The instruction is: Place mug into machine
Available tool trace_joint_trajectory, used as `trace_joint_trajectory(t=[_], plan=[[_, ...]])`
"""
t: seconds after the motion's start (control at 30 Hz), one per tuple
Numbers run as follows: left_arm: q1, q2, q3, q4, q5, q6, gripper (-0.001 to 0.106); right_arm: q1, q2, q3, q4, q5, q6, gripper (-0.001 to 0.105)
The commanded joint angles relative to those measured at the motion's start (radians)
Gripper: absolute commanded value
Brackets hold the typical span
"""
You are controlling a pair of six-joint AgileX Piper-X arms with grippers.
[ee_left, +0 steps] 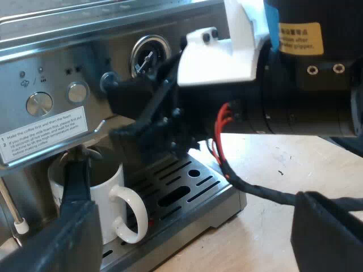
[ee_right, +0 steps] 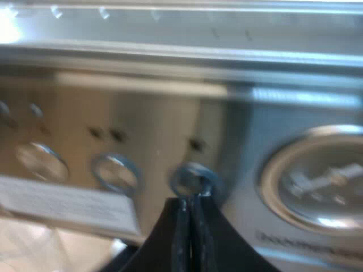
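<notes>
Resting on drip tray (ee_left: 211,190), mug (ee_left: 105,195), left claw (ee_left: 191,182) spread wide by it, right claw (ee_right: 191,199) closed at round btn (ee_right: 191,180).

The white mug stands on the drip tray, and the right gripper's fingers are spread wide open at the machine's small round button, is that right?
Not quite. In the right wrist view the right gripper has its fingers pressed together, not spread, their tips at the small round button. The rest holds: the white mug stands upright on the drip tray.
</notes>
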Motion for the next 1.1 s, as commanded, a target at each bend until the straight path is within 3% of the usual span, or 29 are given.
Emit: trace_joint_trajectory(t=[0.03,0.13,0.33,0.4,0.5,0.57,0.67,0.9,1.1], plan=[[-0.004,-0.003,-0.013,-0.003,0.007,0.002,0.07,0.023,-0.033,-0.007,0.094,0.008,-0.007,0.0],[-0.004,-0.013,-0.033,0.01,0.007,0.004,0.07,0.067,-0.067,-0.007,0.174,0.011,0.003,0.0],[-0.004,-0.067,-0.053,0.081,0.005,0.043,0.07,0.136,-0.139,-0.007,0.314,0.012,0.106,0.0],[-0.004,-0.088,-0.053,0.114,0.005,0.042,0.07,0.147,-0.157,-0.007,0.344,0.012,0.12,0.009],[-0.004,-0.112,-0.053,0.134,0.005,0.042,0.07,0.149,-0.183,-0.007,0.392,-0.001,0.15,0.036],[-0.004,-0.12,-0.054,0.134,0.005,0.042,0.07,0.149,-0.201,-0.007,0.419,-0.002,0.163,0.067],[-0.004,-0.121,-0.061,0.127,0.005,0.042,0.07,0.135,-0.223,-0.007,0.44,-0.044,0.121,0.086],[0.025,-0.067,-0.081,0.111,0.003,0.023,0.07,0.019,-0.275,-0.007,0.507,-0.114,0.091,0.082],[0.137,0.032,-0.137,0.097,0.004,0.023,0.07,-0.16,-0.348,-0.007,0.536,-0.195,0.055,0.082]])
